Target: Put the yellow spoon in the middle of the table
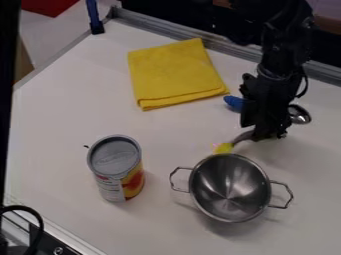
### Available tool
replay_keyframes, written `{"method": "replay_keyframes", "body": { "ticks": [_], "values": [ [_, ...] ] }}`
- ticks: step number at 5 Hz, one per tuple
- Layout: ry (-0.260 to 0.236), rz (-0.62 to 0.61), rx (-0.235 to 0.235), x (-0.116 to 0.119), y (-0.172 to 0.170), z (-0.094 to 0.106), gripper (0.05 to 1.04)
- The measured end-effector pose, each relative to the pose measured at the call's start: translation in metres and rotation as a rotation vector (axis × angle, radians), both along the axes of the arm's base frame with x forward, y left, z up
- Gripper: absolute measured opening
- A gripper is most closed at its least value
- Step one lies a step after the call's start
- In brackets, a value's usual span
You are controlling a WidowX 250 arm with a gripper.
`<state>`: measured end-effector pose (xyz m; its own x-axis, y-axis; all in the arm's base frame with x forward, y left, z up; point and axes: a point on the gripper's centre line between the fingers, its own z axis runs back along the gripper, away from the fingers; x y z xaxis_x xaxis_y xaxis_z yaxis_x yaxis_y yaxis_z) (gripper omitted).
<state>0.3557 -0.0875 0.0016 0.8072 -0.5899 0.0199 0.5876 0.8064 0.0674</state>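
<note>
In the camera view, one end effector [269, 135] is at the right, at one yellow spoon [224, 149]; how open it is, or whether it grips, I cannot tell. The spoon lies just beyond one two-handled pot [230, 191]. One blue-handled spoon [234, 102], one cloth [174, 73] are farther; one can [116, 167] stands left on the desk [60, 129].
</note>
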Motion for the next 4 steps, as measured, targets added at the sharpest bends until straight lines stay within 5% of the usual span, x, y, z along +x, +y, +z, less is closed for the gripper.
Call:
{"method": "replay_keyframes", "body": {
  "ticks": [1,2,4],
  "values": [
    [-0.006,0.015,-0.006,0.006,0.001,0.003,0.9],
    [-0.005,0.02,-0.005,0.005,0.003,0.002,0.999],
    [0.021,0.306,-0.074,0.01,0.027,0.031,0.999]
  ]
}}
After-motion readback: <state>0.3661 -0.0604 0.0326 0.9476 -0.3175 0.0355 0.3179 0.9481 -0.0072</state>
